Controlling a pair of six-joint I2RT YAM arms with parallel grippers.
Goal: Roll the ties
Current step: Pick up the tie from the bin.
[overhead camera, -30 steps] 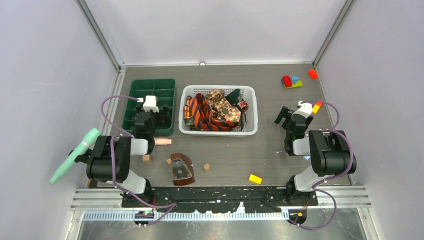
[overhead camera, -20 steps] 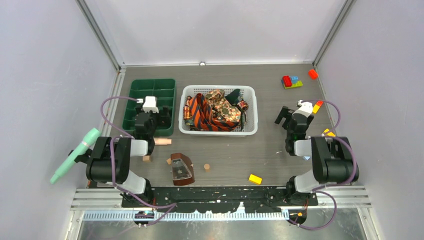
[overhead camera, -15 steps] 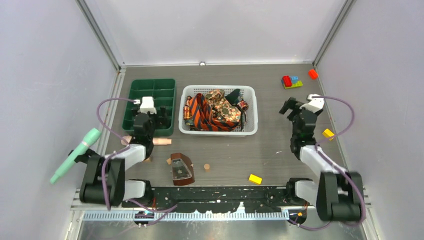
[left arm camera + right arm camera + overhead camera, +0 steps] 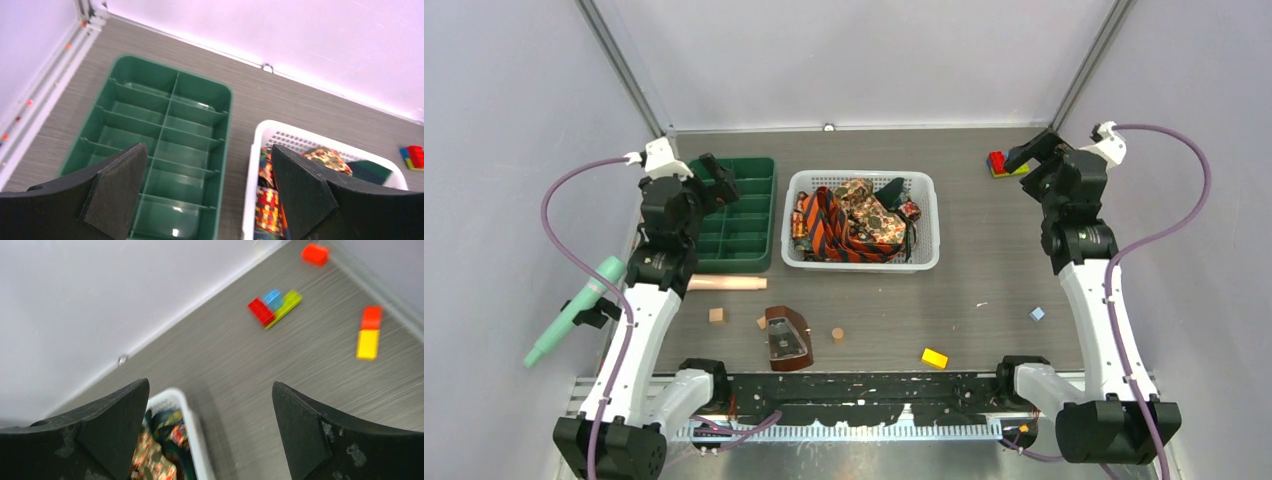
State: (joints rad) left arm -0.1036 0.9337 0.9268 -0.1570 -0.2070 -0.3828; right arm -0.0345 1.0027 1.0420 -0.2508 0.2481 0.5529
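Looking down, we find ties point(image 4: 849, 228) heaped in white basket point(image 4: 864, 263); left gripper point(image 4: 718, 180) and right gripper point(image 4: 1030, 153) spread wide, empty.

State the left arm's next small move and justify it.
Probably lower the open left gripper onto the orange-striped tie: all ties lie piled in the white basket, none laid out for rolling, and that tie sits at the basket's left side, nearest this gripper.
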